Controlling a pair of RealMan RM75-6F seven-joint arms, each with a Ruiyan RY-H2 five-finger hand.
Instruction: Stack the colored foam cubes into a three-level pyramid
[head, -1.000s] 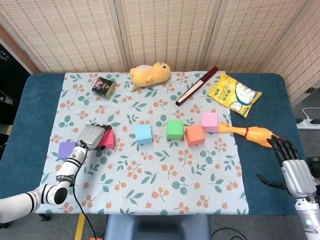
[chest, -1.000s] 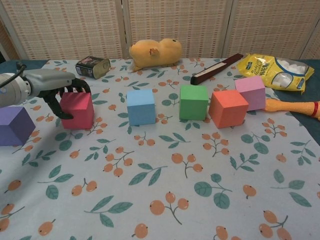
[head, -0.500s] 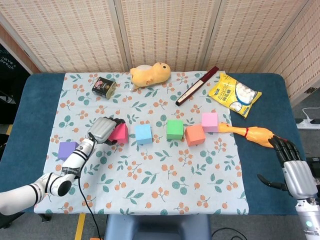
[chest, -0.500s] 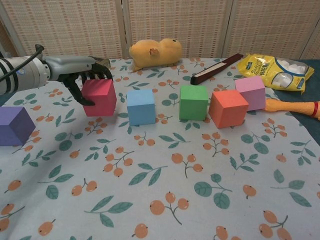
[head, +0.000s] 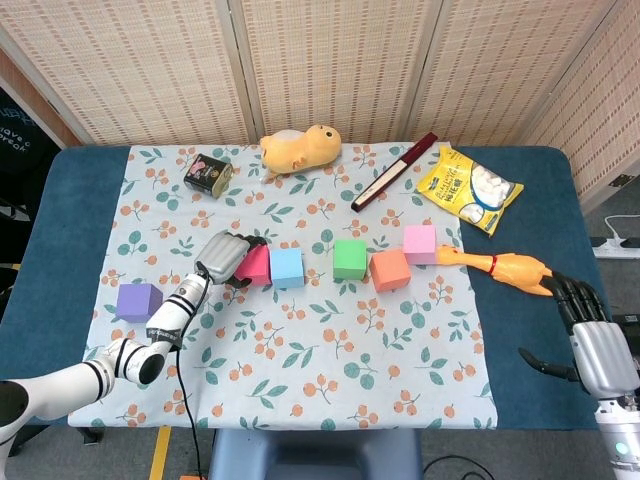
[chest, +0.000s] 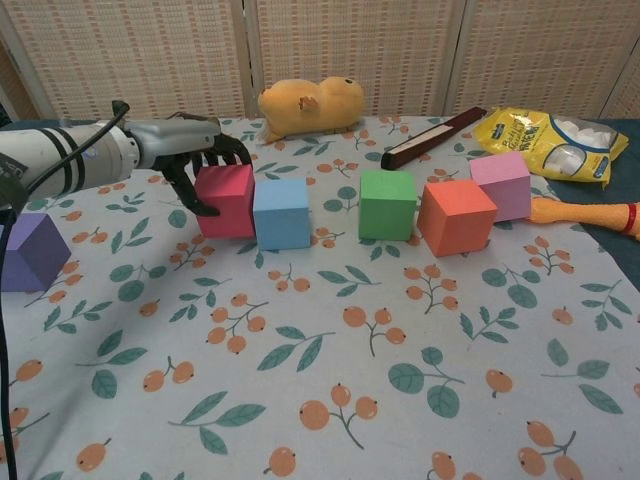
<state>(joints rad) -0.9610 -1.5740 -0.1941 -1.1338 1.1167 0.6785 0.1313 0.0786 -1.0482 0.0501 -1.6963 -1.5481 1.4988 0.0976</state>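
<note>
Left robot hand (chest: 195, 165) clamped on red cube (chest: 226, 199), touching blue cube (chest: 281, 212), right robot hand (head: 592, 330) empty, fingers apart, far right of blue cube

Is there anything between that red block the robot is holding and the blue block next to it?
Nothing visible: the left hand holds the red cube right against the blue cube, their sides meeting with no gap showing in the chest view.
</note>
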